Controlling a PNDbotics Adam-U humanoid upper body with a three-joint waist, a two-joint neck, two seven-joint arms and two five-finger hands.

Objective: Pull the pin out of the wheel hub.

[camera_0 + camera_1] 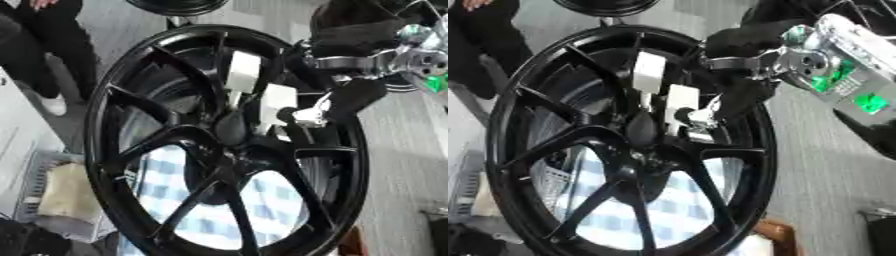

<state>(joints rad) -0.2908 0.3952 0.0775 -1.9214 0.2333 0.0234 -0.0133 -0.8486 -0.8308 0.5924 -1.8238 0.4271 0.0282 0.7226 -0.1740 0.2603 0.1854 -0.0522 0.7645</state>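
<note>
Pin: most likely one of two white block-shaped pieces at the wheel's centre. The nearer white piece (276, 101) sits just right of the hub; the other white piece (243, 71) stands above and left of it. Which is the pin proper cannot be told.
Pin axis: the nearer piece looks longer top to bottom in the picture, tilted slightly right at the top. How deep it runs into the hub is hidden, so its true long axis is uncertain.
Wheel hub: the dark hub (229, 131) lies at the meeting of the spokes of a black wheel (114, 90) that lies flat, face toward the camera.
Right hand: the right hand (737, 97) comes in from the upper right, its black fingers reaching down to a small silver part touching the nearer white piece. The fingers are open, not pinching.
Left hand: shows in neither view.
Step in hand: judged as grasp not yet made, pull not yet done, since the fingers are open.
Next move: likely closing the fingers, then a straight draw along the pin's own axis, away from the hub, without twisting sideways.
Behind: a blue-and-white checked cloth (262, 200) shows through the spokes.
</note>
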